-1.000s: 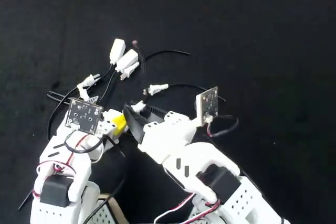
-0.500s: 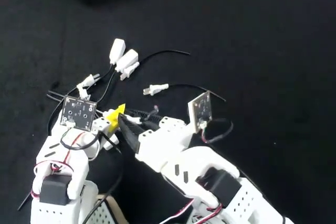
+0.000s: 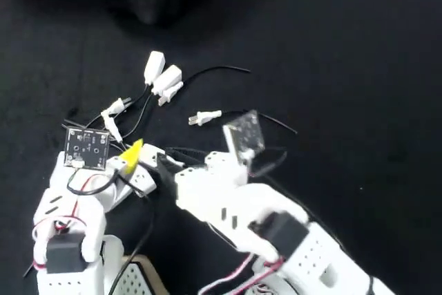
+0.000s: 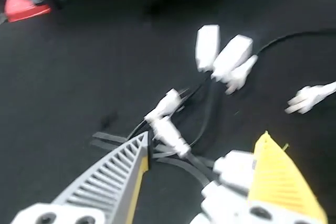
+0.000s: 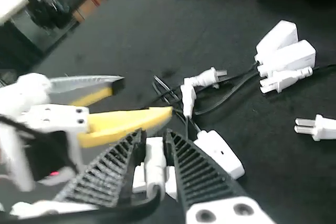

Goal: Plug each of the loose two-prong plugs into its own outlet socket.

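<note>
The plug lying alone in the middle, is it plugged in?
Out. The plug lies loose on the table, its two prongs bare.

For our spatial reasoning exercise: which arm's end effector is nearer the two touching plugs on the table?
Left. The left end effector hangs open just short of the two touching plugs; the right end effector, shut on a white plug, lies farther off.
</note>
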{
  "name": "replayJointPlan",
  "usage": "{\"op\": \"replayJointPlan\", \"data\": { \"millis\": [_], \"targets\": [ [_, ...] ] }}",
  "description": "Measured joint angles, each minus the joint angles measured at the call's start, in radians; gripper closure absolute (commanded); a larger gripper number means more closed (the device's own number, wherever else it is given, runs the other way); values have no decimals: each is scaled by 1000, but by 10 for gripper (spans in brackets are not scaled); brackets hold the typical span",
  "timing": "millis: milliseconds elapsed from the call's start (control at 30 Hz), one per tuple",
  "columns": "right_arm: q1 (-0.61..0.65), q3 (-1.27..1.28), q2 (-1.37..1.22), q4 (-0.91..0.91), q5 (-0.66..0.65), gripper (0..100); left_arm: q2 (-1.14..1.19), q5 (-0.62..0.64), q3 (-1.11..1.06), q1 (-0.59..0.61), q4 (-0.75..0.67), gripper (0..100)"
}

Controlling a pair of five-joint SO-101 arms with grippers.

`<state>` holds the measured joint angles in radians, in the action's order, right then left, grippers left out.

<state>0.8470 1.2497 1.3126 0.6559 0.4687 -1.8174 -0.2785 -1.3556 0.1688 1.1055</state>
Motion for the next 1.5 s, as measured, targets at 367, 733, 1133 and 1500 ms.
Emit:
{"op": "replayJointPlan", "data": {
  "millis": [367,733,1133,1500],
  "targets": [
    [29,-196,-537,-37,-44,986,0,-253,-12,476,144,686],
    [138,-203,-804,-199,-48,986,5,-365,-172,689,92,686],
    [180,-336,-1002,-304,-196,986,3,-388,-193,703,92,686],
    [180,-385,-1145,-315,-261,986,3,-388,-233,703,91,686]
  ]
}}
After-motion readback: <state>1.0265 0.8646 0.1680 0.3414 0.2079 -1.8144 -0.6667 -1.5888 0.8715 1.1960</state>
